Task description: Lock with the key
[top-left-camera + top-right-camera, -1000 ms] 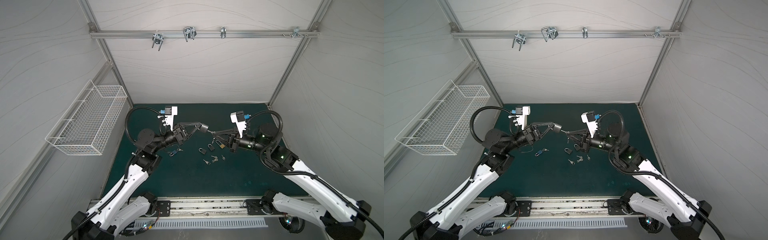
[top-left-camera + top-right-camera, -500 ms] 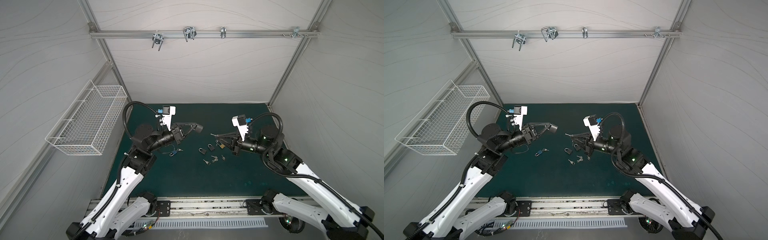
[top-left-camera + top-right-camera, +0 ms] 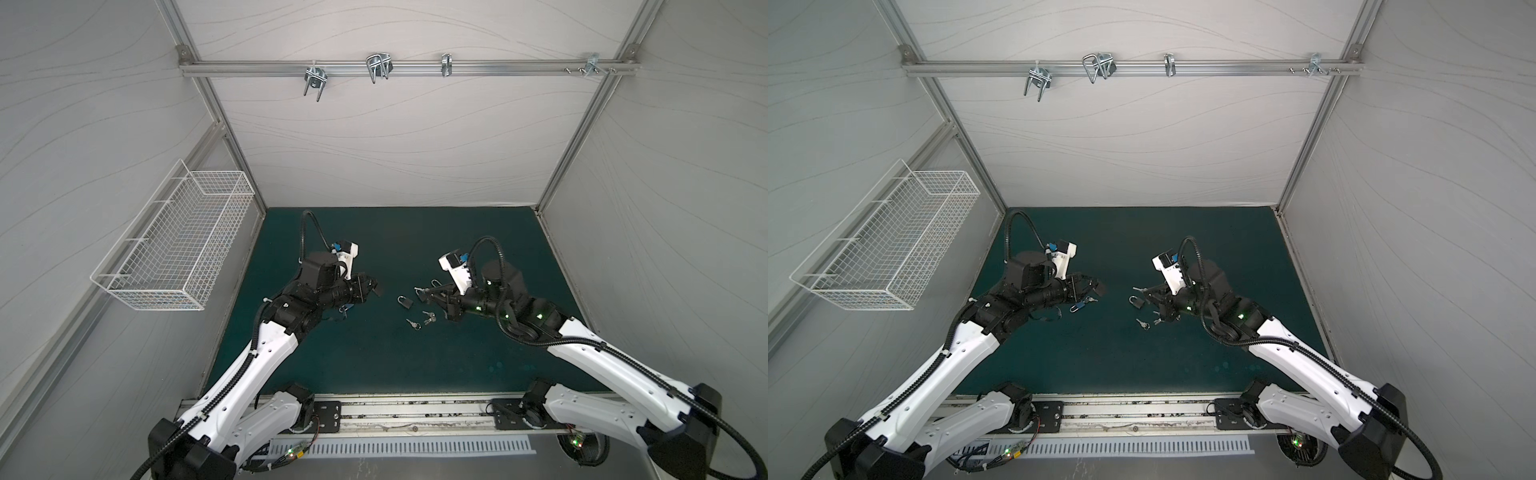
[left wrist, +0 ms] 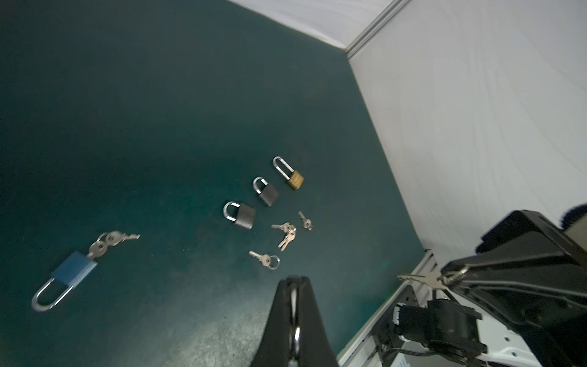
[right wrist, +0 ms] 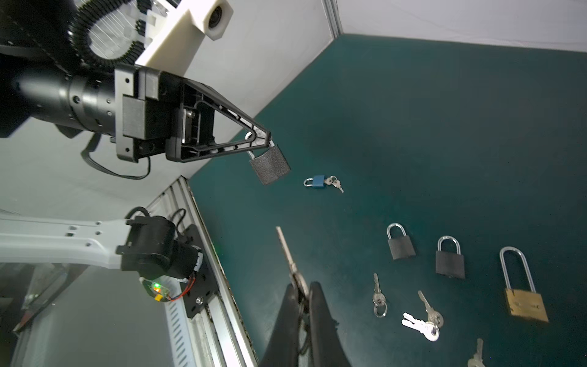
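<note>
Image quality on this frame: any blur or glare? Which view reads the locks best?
Left wrist view: soft throughout, blue padlock smeared, pale sheen on the mat beside the left gripper. Right wrist view: sharpest; brass padlock, loose keys and the black padlock in the left gripper all crisp. Both top views: evenly lit, sharp, but the loose keys too small for detail.

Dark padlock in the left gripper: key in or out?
Out. The dark padlock hangs by its shackle from the left gripper; the key, pinched in the right gripper, is well apart from it.
</note>
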You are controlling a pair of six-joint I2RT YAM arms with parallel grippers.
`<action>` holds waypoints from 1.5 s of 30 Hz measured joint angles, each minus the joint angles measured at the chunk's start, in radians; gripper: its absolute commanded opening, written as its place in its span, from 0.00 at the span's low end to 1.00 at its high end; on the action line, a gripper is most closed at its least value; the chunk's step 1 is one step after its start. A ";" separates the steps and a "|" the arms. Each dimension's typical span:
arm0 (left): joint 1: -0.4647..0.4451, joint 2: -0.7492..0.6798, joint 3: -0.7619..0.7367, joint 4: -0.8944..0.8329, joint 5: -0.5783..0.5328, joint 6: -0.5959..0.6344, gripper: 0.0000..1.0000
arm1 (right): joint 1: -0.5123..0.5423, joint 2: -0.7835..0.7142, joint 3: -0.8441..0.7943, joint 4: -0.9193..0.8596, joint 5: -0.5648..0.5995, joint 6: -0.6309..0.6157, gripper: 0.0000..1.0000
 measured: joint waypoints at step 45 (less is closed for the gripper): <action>0.161 -0.154 -0.189 0.020 0.020 -0.138 0.00 | 0.162 0.701 0.113 0.050 -0.025 0.275 0.00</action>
